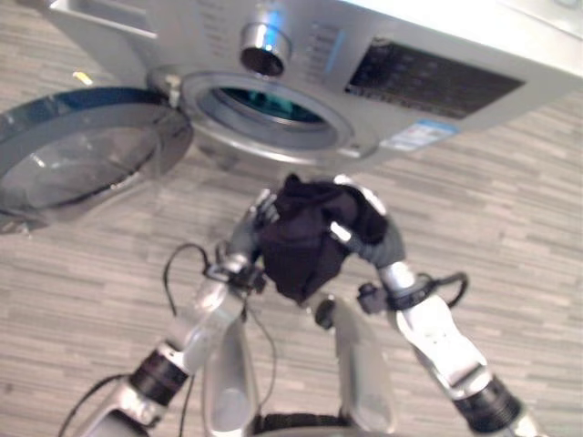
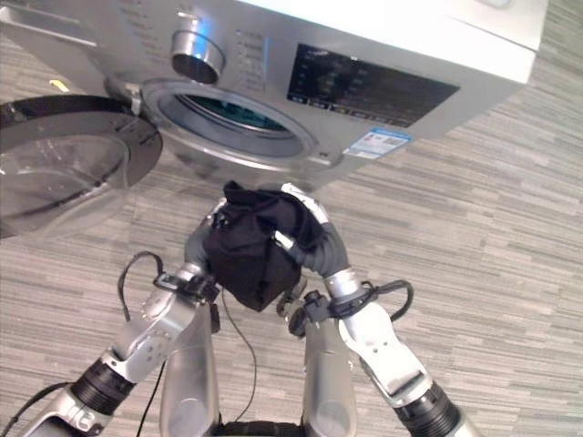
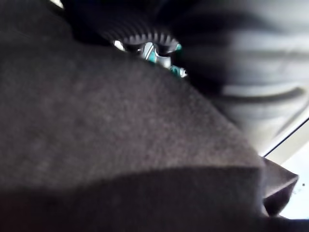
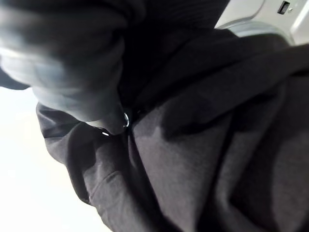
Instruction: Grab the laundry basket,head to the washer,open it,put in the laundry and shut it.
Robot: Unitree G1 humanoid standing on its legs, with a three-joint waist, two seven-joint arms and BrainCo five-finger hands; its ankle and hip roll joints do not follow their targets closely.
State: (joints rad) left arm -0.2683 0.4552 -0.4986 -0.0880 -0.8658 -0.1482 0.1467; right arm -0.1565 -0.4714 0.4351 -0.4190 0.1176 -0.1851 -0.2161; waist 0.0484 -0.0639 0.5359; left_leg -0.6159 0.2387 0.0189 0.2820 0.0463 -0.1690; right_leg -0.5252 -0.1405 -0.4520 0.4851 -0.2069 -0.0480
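Observation:
A bundle of black laundry [image 1: 305,241] hangs between my two hands, just in front of and below the washer's round opening [image 1: 269,105]. My left hand [image 1: 258,218] is against its left side with open fingers. On the other side my right hand [image 1: 378,237] wraps round it, one silver finger lying across the cloth. The silver washer [image 1: 428,64] stands ahead with its glass door [image 1: 82,159] swung wide open to the left. Dark cloth [image 3: 120,145] covers the left wrist view. In the right wrist view the same cloth [image 4: 203,145] lies close, with part of the washer front behind it.
A chrome dial [image 1: 264,45] sits above the opening and a dark control panel [image 1: 437,77] to its right. Striped grey floor [image 1: 510,209] lies around the washer. The open door takes up the room at the left.

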